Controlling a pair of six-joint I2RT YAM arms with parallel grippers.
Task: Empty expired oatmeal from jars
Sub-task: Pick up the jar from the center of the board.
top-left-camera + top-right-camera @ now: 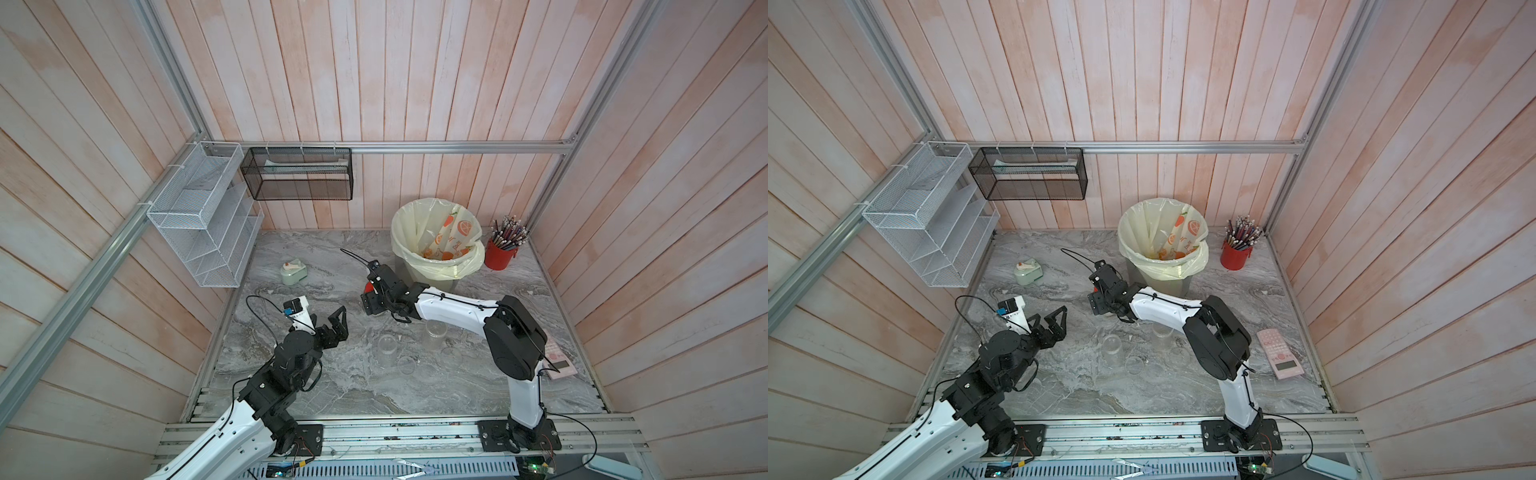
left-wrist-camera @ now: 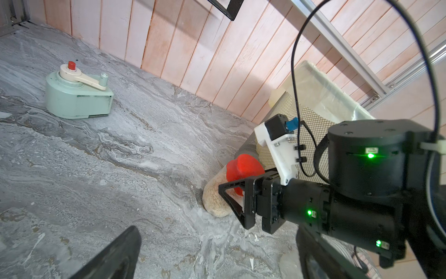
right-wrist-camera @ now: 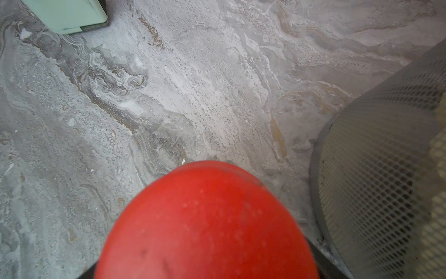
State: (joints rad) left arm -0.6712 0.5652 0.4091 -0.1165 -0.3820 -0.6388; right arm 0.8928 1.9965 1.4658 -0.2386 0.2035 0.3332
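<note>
The right claw (image 2: 230,183) straddles the red lid (image 2: 243,169) of a jar (image 2: 214,200) standing upright on the worktop (image 2: 120,169), just beside the bin (image 2: 277,116). I cannot tell whether it has clamped. That jar is full of oatmeal (image 2: 212,205), with its lid on, so it looks like the last one left. Behind the claw, toward its arm's base, a clear jar (image 1: 435,332) and a second clear jar (image 1: 388,347) stand open and look empty. The left claw (image 1: 328,318) hangs spread, holding nothing. The print on the wrapper (image 1: 451,237) in the bin is too small to read.

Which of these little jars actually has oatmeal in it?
The red-lidded jar, standing right beside the grey bin. Beige flakes show through its clear wall, while the two other jars, nearer the front, look see-through and empty.
</note>
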